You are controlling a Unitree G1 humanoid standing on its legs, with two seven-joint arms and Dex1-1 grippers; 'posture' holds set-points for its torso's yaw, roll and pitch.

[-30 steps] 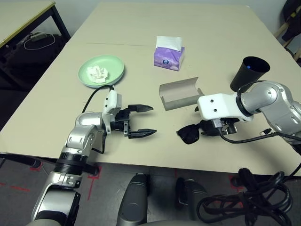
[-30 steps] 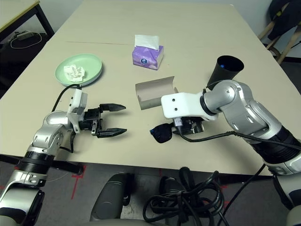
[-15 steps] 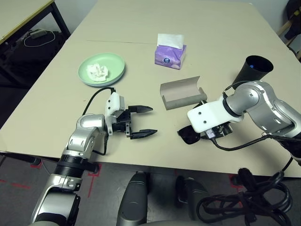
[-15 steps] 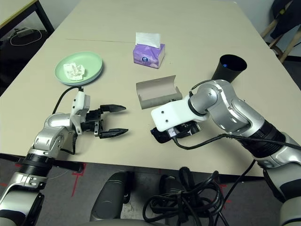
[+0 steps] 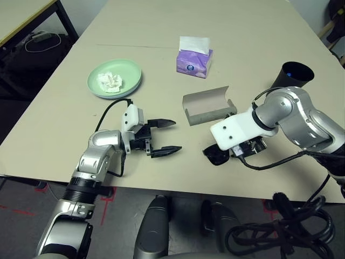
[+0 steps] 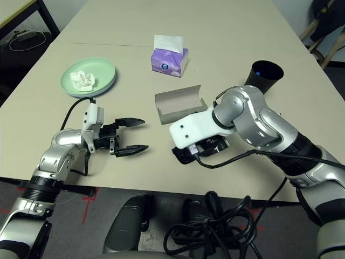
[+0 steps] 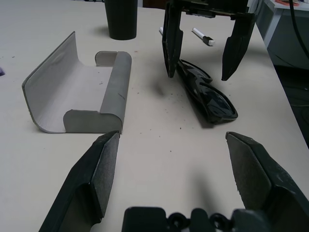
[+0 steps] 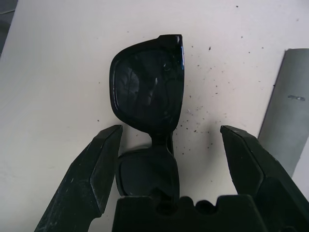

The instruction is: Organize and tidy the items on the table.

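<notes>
The right gripper [image 8: 169,159] has swung over the folded black sunglasses [image 8: 147,89], fingers apart.

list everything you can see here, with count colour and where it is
table: 1, beige, under everything
plates: 2, stacked, pale green on bluish, far left of the table
tissue: 1, white, crumpled, on the top plate
tissue box: 1, purple, white sheet sticking up, far centre
glasses case: 1, grey, lying open, centre
sunglasses: 1, black, folded, on the table in front of the case
cup: 1, black, upright, far right
pens: 2, white, on the table near the cup
desk: 1, wooden with black legs, beyond the left edge
cables: black, on the floor at the near right
left tool: open, over bare table left of the sunglasses
right tool: open, pointing down, straddling the sunglasses
</notes>
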